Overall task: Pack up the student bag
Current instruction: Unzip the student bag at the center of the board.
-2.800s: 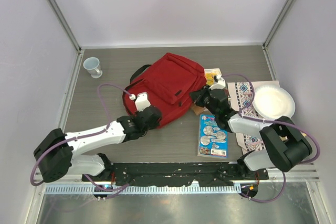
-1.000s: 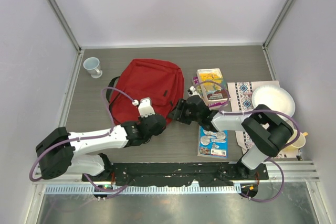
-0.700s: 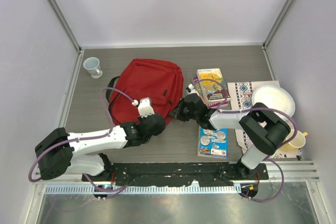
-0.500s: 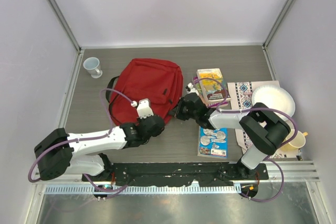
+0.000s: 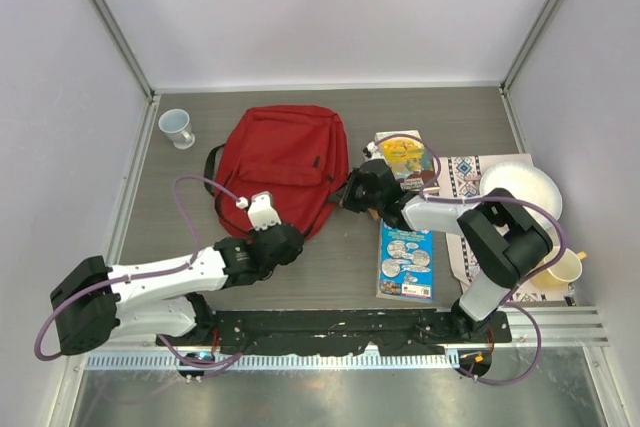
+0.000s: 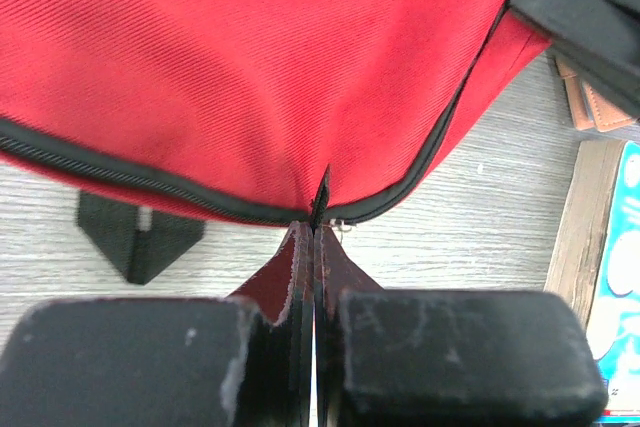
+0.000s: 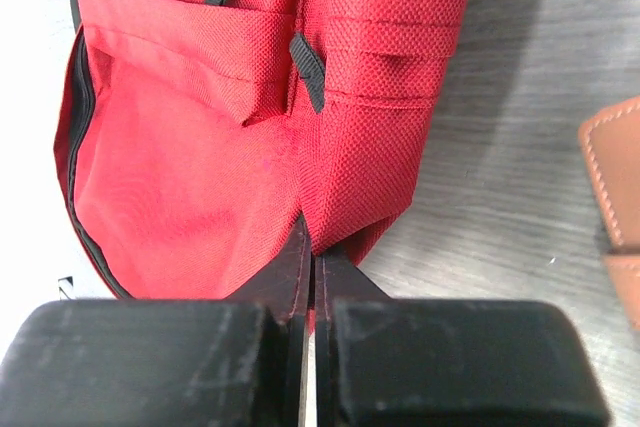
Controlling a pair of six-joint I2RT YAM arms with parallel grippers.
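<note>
The student bag (image 5: 285,159), a large red backpack with black zippers, lies flat on the grey table left of centre. My left gripper (image 5: 284,238) is at its near edge. In the left wrist view this gripper (image 6: 315,234) is shut on the bag (image 6: 250,67) at the black zipper line. My right gripper (image 5: 347,195) is at the bag's right edge. In the right wrist view it (image 7: 313,244) is shut on a fold of the bag's red fabric (image 7: 230,147), below the front pocket.
A white cup (image 5: 178,128) stands at the far left. A yellow book (image 5: 405,159), a blue comic book (image 5: 406,260), a patterned cloth (image 5: 463,187), a white plate (image 5: 520,194) and a second cup (image 5: 566,269) lie to the right. A brown wallet edge (image 7: 615,217) lies near my right gripper.
The bag has been pulled left and turned flat, uncovering the yellow book. Both grippers stay shut on its edges; over the last half second they shifted it slightly further back.
</note>
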